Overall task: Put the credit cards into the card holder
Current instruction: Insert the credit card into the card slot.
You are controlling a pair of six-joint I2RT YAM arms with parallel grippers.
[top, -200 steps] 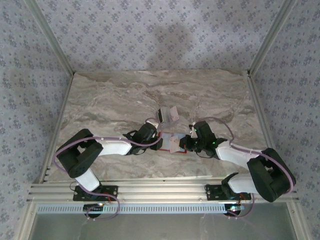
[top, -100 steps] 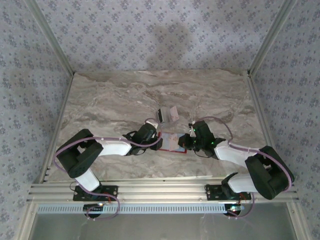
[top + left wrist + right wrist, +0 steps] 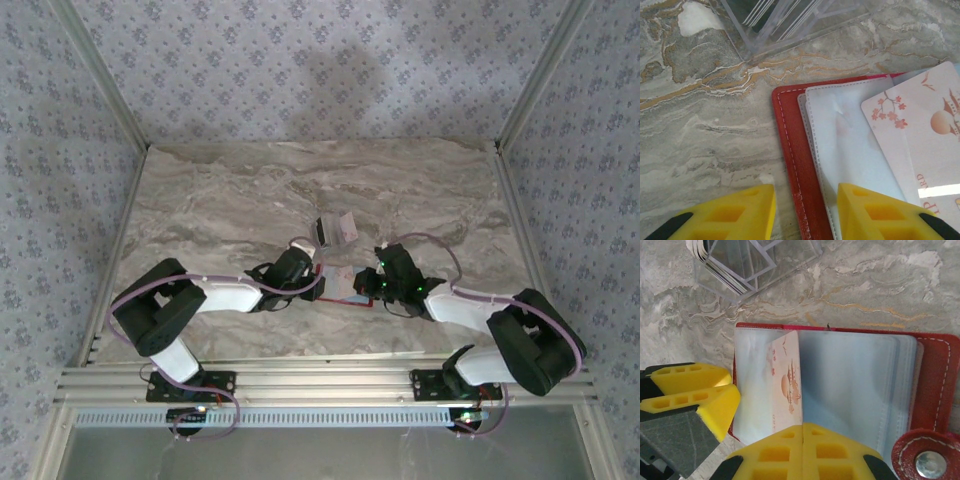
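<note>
My right gripper [image 3: 802,432] has its yellow fingers pressed together on the near end of a pinkish credit card [image 3: 786,375] with a blossom print. I hold it by that end so the far end stays free to lead into a slot. The card slants up over the clear pockets [image 3: 850,385] of the open card holder [image 3: 935,380], towards its left side. I cannot tell whether its leading edge has caught a pocket mouth yet. My left gripper [image 3: 806,200] has its fingers partly spread at the holder's left edge, one tip over the pocket leaf and the other over bare marble. I read that as bracing the wallet so it won't slide or fold while the card is pushed, though real contact is hard to confirm. The holder lies flat between the two arms, nearer the table's [image 3: 220,200] near edge than its far one. Just beyond it, towards the far edge, a clear box [image 3: 760,265] stands with the spare cards [image 3: 705,257] on edge inside, close for the next pick.
</note>
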